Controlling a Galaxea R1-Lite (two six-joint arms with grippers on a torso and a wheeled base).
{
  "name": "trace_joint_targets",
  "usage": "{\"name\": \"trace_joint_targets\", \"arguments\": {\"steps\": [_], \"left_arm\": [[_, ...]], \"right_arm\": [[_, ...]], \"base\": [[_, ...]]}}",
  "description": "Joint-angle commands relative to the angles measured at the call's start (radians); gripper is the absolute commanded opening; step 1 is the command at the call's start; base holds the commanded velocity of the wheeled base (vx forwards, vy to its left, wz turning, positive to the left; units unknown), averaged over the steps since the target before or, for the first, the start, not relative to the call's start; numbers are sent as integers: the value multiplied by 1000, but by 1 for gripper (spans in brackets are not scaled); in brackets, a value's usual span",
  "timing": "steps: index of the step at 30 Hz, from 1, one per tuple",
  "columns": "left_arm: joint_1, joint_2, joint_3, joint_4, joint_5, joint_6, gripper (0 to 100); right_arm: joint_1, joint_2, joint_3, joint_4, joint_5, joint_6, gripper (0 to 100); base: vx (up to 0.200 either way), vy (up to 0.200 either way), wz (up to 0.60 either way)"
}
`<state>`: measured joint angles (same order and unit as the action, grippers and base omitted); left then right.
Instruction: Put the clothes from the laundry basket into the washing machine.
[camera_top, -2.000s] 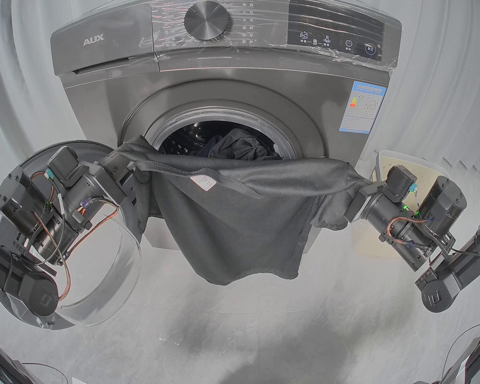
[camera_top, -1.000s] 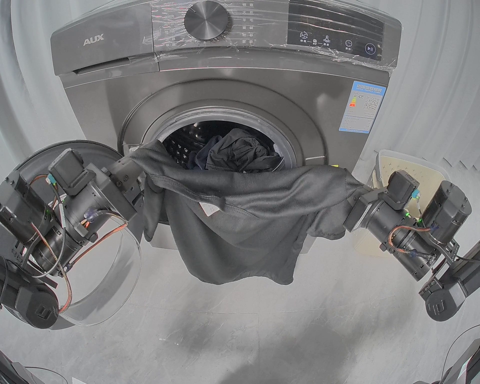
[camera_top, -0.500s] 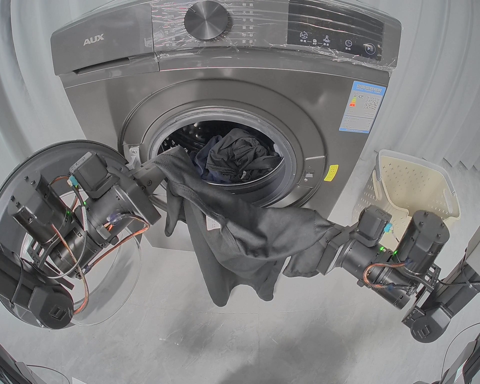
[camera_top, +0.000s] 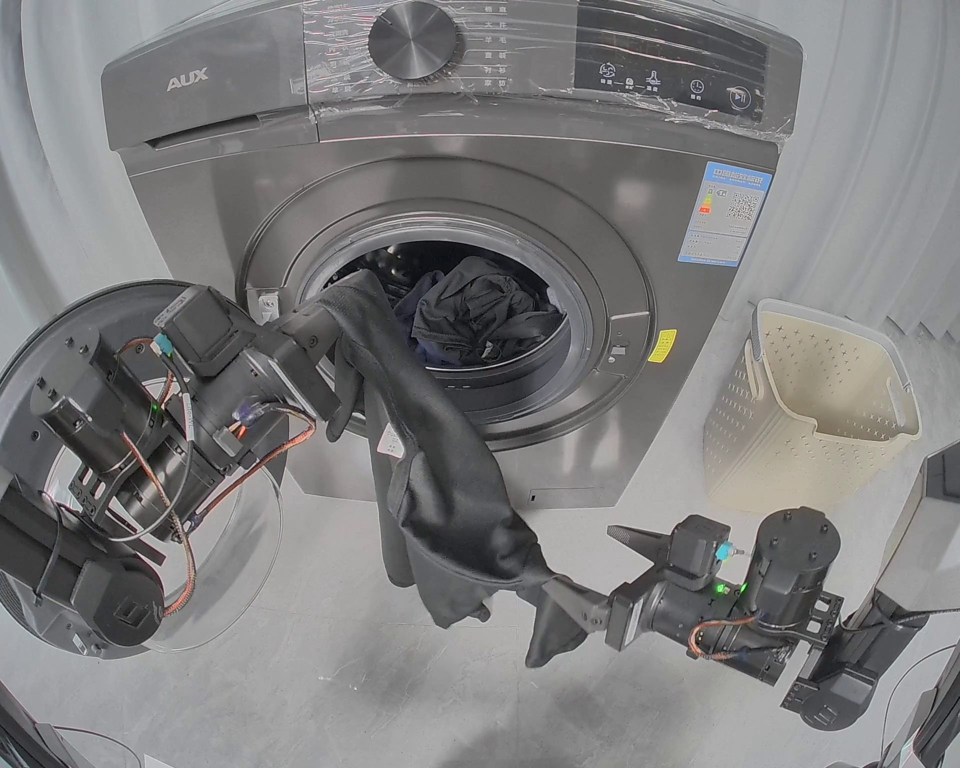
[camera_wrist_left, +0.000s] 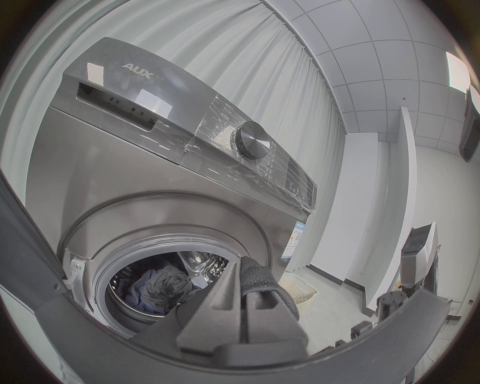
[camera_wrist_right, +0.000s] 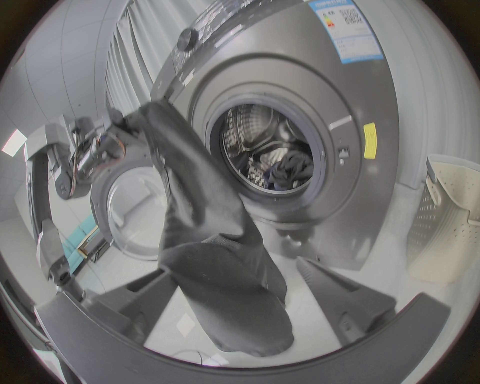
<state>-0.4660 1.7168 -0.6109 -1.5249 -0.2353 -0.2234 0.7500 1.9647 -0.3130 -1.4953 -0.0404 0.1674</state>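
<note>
A dark grey shirt (camera_top: 440, 480) hangs from my left gripper (camera_top: 325, 325), which is shut on its upper end at the left rim of the washing machine's drum opening (camera_top: 600, 330). In the left wrist view the fingers (camera_wrist_left: 265, 310) pinch the cloth (camera_wrist_left: 255, 272). The shirt's lower end trails down to my right gripper (camera_top: 580, 558), which is low over the floor and open; cloth (camera_wrist_right: 215, 250) hangs loose between its spread fingers (camera_wrist_right: 345, 295). More dark clothes (camera_top: 475, 300) lie inside the drum. The cream laundry basket (camera_top: 830, 400) stands right of the machine; no clothes show in it.
The round machine door (camera_top: 230, 560) stands swung open on the left, behind my left arm. The grey floor (camera_top: 400, 680) spreads in front of the machine. White curtains (camera_top: 880, 180) hang behind it.
My right gripper has opened, let go of the shirt and dropped low toward the floor. The left gripper has moved closer to the drum rim, and the shirt now hangs from it.
</note>
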Motion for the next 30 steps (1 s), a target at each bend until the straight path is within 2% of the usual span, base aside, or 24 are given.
{"name": "trace_joint_targets", "arguments": {"steps": [1, 6, 17, 20, 26, 30], "left_arm": [[-5, 3, -20, -8, 4, -1, 0], [-19, -2, -26, -11, 13, -1, 0], [-69, -25, -23, -11, 10, 15, 0], [-68, -25, -23, -11, 10, 15, 0], [-69, -34, -35, -9, 8, 15, 0], [-68, -40, -40, -4, 8, 15, 0]], "right_arm": [[37, 43, 104, 13, 8, -13, 100], [60, 85, 107, 1, 10, -11, 100], [38, 148, -159, -5, 8, -11, 100], [38, 152, -173, -3, 10, -13, 100], [38, 207, -319, 10, 11, -25, 100], [42, 223, -345, 12, 13, -31, 100]], "base": [[0, 0, 0], [0, 0, 0], [0, 0, 0], [0, 0, 0], [0, 0, 0], [0, 0, 0]]}}
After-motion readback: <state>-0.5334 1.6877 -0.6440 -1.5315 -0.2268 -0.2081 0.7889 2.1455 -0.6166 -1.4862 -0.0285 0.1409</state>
